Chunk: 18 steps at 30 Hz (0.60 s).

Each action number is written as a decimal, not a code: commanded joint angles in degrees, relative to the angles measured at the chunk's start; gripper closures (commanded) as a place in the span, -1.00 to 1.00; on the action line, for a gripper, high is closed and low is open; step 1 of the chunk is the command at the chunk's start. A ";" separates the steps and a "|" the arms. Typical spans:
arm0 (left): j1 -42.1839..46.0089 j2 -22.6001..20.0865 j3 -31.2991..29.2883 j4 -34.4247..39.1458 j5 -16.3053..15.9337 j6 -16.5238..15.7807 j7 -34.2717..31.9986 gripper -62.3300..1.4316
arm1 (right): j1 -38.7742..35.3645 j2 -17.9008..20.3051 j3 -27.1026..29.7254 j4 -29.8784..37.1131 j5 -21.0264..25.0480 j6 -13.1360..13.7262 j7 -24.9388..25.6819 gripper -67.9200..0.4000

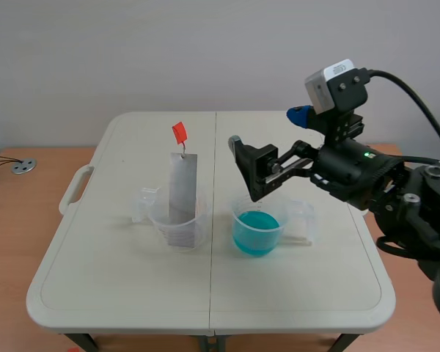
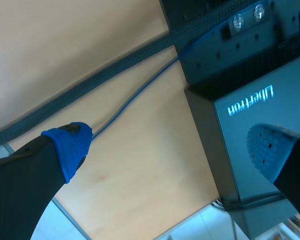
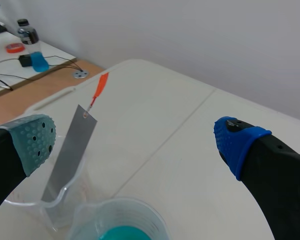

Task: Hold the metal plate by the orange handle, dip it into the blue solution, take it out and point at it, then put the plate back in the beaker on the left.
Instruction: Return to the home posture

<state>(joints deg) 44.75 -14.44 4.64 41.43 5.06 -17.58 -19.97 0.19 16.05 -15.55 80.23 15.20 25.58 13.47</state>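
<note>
The grey metal plate (image 1: 182, 187) leans upright in the clear beaker (image 1: 177, 220) left of centre, with its orange handle (image 1: 179, 133) sticking up on top. A beaker of blue solution (image 1: 256, 232) stands just to its right. My right gripper (image 1: 268, 130) hovers open above the blue beaker and holds nothing. In the right wrist view the plate (image 3: 70, 155) and the orange handle (image 3: 100, 89) lie ahead of the grey-green pad, and the blue solution (image 3: 122, 234) is under the open right gripper (image 3: 135, 142). My left gripper (image 2: 170, 150) is open over a wooden surface, away from the table.
The white folding table (image 1: 132, 293) has a carry handle (image 1: 76, 188) on its left edge. A black box (image 2: 250, 125) and cables (image 2: 115, 65) lie in the left wrist view. A bottle of blue liquid (image 3: 34, 47) stands on a far side desk.
</note>
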 commanded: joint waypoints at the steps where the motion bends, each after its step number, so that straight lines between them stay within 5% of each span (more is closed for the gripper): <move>1: 0.63 0.15 -1.18 2.34 -2.51 0.98 -1.22 -1.00 | -1.68 1.51 1.29 3.45 0.57 -0.90 0.57 -0.95; 7: 1.49 -1.68 -8.11 9.77 -8.98 4.74 -1.44 -1.00 | -11.19 5.03 5.70 11.85 0.57 -2.32 -0.50 -0.95; 18: 6.05 -5.64 -20.94 35.85 -13.90 5.03 -1.64 -1.00 | -20.92 8.15 10.34 15.74 0.13 -3.80 -0.52 -0.95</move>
<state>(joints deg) 50.63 -19.94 -16.25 76.23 -8.64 -12.47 -20.84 -21.96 23.53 -5.74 95.55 14.76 21.85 12.14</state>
